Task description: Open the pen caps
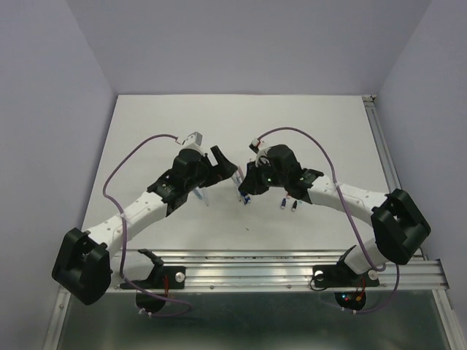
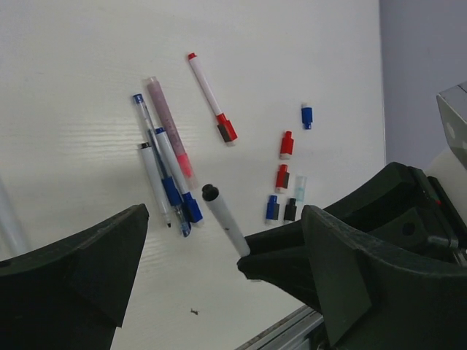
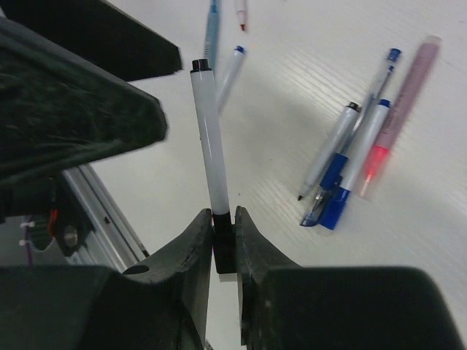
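Pinching a white pen [image 3: 207, 138] by what looks like its black cap [image 3: 223, 251], the right gripper [image 3: 223, 222] holds it above the table [image 2: 66, 65]. The pen's other, black-tipped end reaches up between the widely spread fingers of the left gripper [image 2: 222, 251], and neither finger touches it. Other pens [image 2: 169, 171] lie bunched on the table near its middle, with a red-ended one [image 2: 211, 95] just beside them. Loose caps [image 2: 286, 179], red, blue, black and one clear, lie scattered nearby, apart from the pens.
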You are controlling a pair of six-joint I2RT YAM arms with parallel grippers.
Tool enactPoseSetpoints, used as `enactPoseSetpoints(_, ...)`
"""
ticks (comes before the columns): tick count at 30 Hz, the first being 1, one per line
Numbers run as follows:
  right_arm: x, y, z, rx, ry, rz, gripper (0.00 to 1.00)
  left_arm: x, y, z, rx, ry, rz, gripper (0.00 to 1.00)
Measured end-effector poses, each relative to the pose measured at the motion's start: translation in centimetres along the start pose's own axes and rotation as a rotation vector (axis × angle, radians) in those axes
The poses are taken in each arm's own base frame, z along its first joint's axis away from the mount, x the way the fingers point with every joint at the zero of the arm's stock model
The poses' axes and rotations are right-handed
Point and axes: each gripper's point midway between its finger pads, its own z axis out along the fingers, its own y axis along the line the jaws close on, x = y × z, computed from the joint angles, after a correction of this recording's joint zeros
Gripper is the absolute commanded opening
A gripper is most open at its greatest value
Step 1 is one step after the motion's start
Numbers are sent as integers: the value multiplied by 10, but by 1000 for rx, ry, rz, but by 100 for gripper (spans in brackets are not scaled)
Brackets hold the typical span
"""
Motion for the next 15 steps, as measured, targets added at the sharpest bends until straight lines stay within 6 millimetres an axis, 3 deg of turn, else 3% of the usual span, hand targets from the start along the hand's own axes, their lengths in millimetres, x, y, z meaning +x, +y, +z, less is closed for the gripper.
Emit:
enactPoseSetpoints(5,-8,24,1,-98,-28,28,10,11,-17,6,74,45,-27,63)
enactPoseSetpoints(8,-17,32,1,-135,-59,49,10,18,-20,10,95,74,-39,23)
enactPoseSetpoints(9,-19,34,2,-144,-70,56,11,21,-20,10,97,84,-47,0)
enactPoseSetpoints(11,-19,35,2,-149,-71,76,15,23,-23,10,114,95,-57,0)
enactPoseSetpoints(15,-20,37,2,-155,-72,93,50,23,-25,9,122,95,-62,0)
